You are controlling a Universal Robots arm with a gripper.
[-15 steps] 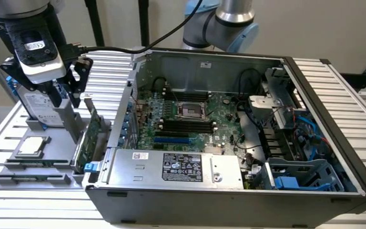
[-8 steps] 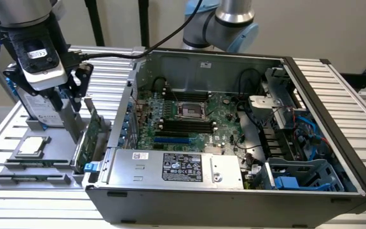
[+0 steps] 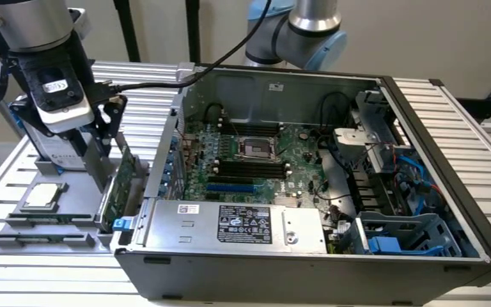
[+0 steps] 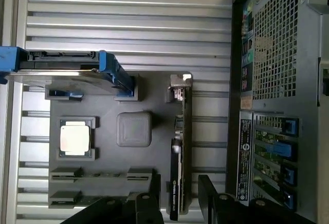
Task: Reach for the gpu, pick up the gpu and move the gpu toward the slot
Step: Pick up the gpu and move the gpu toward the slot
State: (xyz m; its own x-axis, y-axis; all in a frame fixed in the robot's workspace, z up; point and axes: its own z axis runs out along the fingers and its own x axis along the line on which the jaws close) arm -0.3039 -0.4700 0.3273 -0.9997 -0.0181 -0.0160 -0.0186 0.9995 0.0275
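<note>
While your gripper (image 4: 179, 183) hangs over the grey tray (image 4: 108, 160) | jaws open, straddling the gpu (image 4: 181, 142), gripping nothing | gpu stands on edge in tray, beside the computer case (image 4: 277, 80).

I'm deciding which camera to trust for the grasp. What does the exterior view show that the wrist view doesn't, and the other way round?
Exterior view gives: the open case's interior, with the motherboard and the silver labelled box in front of it.
Wrist view gives: the case's perforated rear panel, and the open fingers straddling the gpu seen edge-on, with a gap on each side.
Both: the gpu standing upright in the gray tray, the processor chip and the blue-railed hard drive.
</note>
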